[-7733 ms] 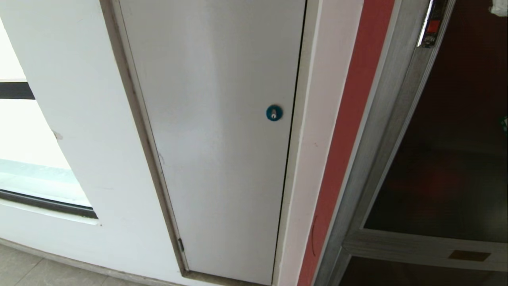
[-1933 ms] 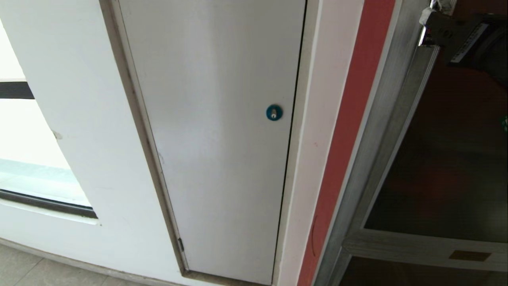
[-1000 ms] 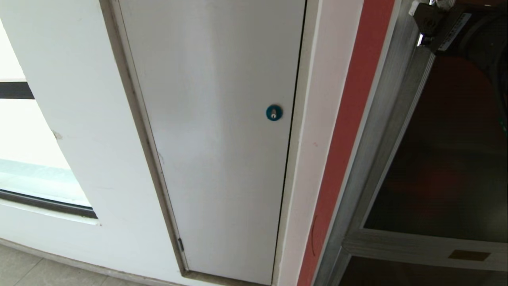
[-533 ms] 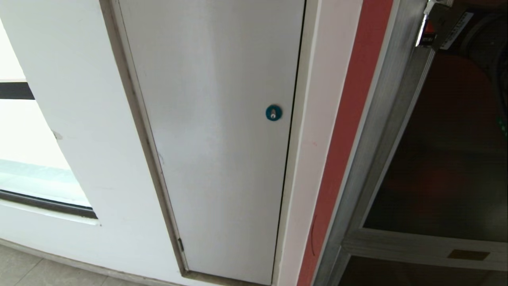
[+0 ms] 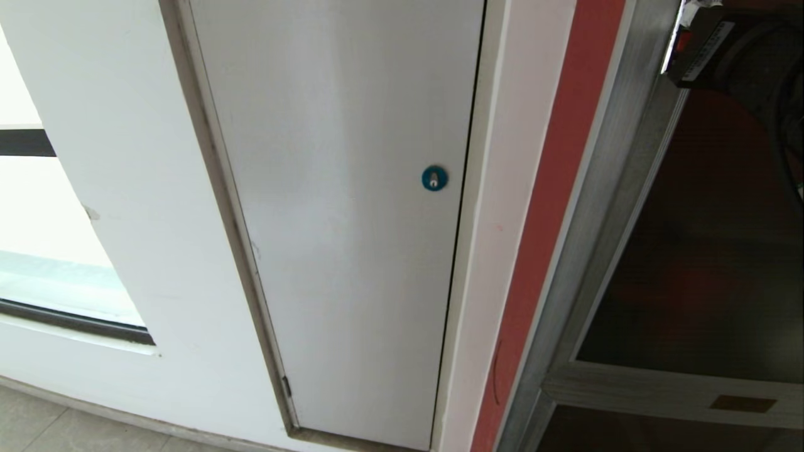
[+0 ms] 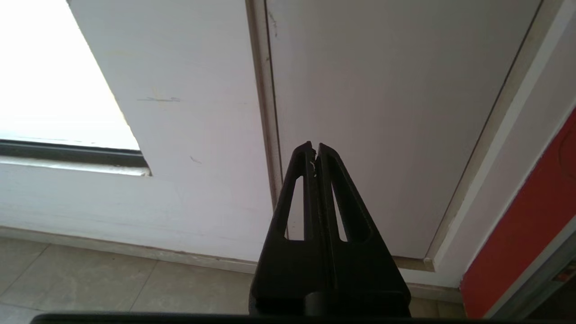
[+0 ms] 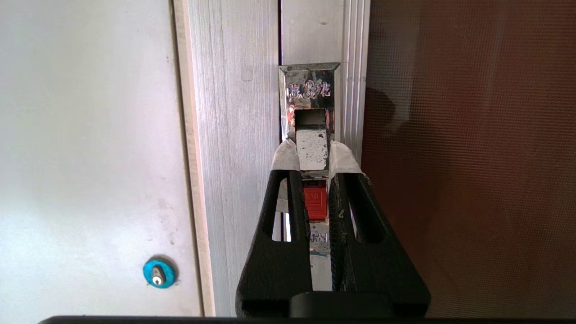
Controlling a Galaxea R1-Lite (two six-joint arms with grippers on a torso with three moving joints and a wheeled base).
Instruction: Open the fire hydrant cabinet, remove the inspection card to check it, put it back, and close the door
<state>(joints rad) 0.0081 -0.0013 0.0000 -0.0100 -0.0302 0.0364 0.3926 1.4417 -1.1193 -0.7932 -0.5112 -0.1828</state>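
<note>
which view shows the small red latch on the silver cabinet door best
The right wrist view: the small red latch in its shiny metal plate sits centred between the right gripper fingertips, which close on its lever. The head view catches only a red sliver at its top edge. The left wrist view misses it.

Left end effector sits in the foreground, black, two tapered fingers with slotted cutouts, tips pressed together, nothing between them. It points at the lower part of a plain grey-white door, just beside that door's frame edge. White wall to one side of the frame, with faint scuff marks. Bright window past the wall, dark sill strip under it. Beige tiled floor below, a pale skirting line where wall meets floor. Red strip at the far edge beyond the door's other frame, with a bit of silver metal frame beside it.
</note>
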